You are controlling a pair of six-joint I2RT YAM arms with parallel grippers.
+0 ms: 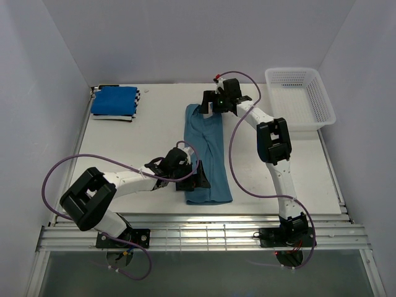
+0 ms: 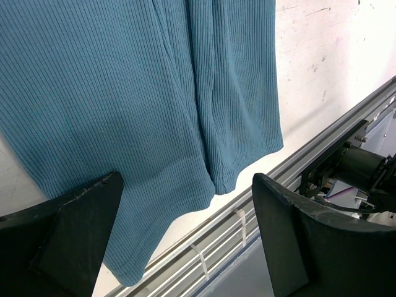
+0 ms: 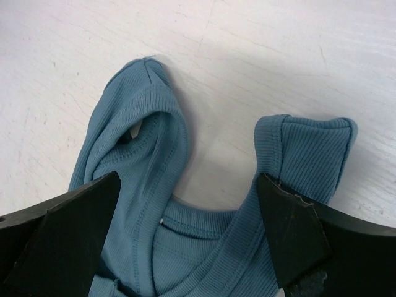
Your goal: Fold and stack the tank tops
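**Fig. — Teal top folded to a strip, both grippers at its ends.** The teal tank top (image 1: 207, 154) lies on the white table (image 1: 154, 136) as a long narrow strip, its sides apparently folded inward, running from near the front edge towards the far side. The left gripper (image 1: 199, 178) sits at the near end. In its wrist view the jaws are spread wide and hold nothing, and the ribbed hem (image 2: 167, 204) lies between and beyond them, close to the aluminium rail (image 2: 309, 162) at the table's front. The right gripper (image 1: 206, 105) sits at the far end, likewise spread wide and empty. Its wrist view shows the two shoulder straps (image 3: 145, 117) bunched on the table, one by each finger.

Placing one arm at each end suits a crosswise fold, since strap end and hem can be brought together without skewing the strip. By this judgement the lengthwise fold is done and the halving is yet to come.

At the far left corner the royal blue tank top (image 1: 113, 99) rests folded on the striped tank top (image 1: 131, 118), forming the stack that the teal one presumably joins. The white mesh basket (image 1: 300, 96) stands apart at the far right, with nothing visible in it.
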